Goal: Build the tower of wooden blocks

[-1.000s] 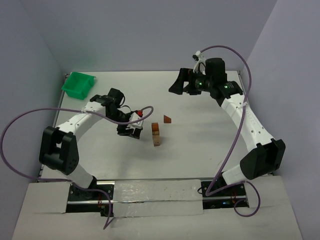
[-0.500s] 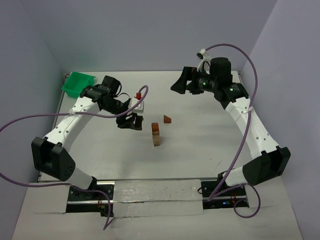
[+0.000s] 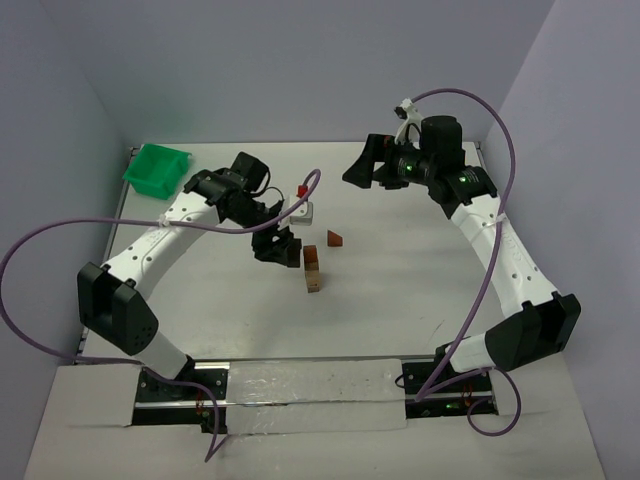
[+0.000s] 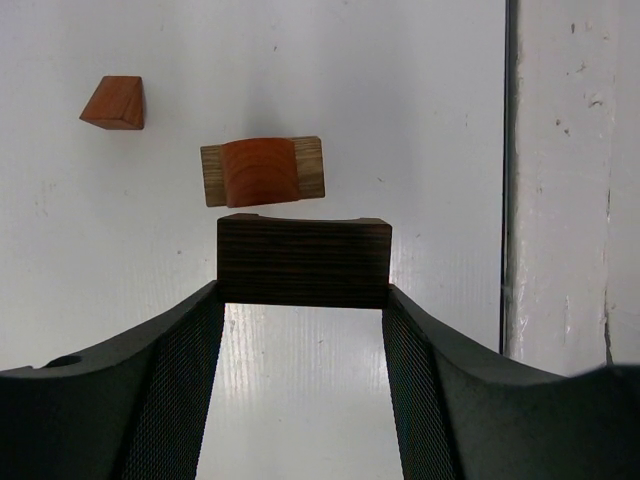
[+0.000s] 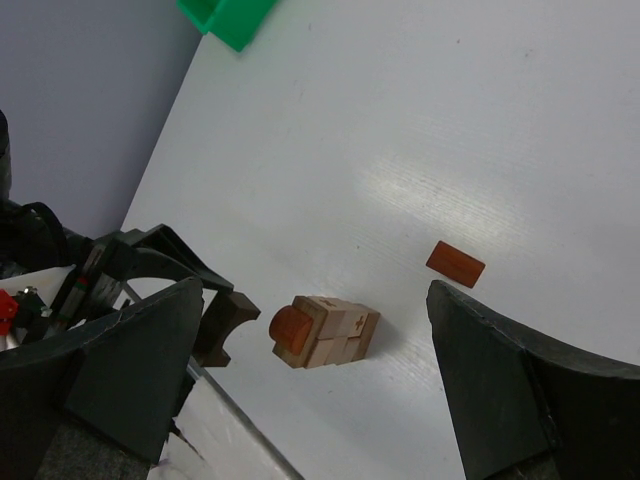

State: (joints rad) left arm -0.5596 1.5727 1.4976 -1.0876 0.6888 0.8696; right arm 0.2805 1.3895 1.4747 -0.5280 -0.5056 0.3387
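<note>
The tower [image 3: 312, 268] is a short stack of tan wood blocks with a reddish-brown rounded piece on top [image 4: 260, 171], standing mid-table [image 5: 325, 332]. My left gripper [image 3: 280, 248] hangs just left of it, shut on a dark brown arched block [image 4: 303, 260] held across its fingertips [image 5: 225, 328]. A reddish-brown wedge [image 3: 333, 238] lies apart on the table behind the tower [image 4: 113, 103] [image 5: 455, 264]. My right gripper [image 3: 368, 168] hovers high over the far side, open and holding nothing [image 5: 312, 296].
A green plastic bin [image 3: 157, 168] sits at the far left corner [image 5: 228, 18]. The table's seam and edge strip [image 4: 572, 200] run along the near side, by the arm bases. Purple cables loop off both arms.
My left arm has swung right with the dark block, from farther left to right beside the tower. The right arm rose a little earlier and has since held still.
</note>
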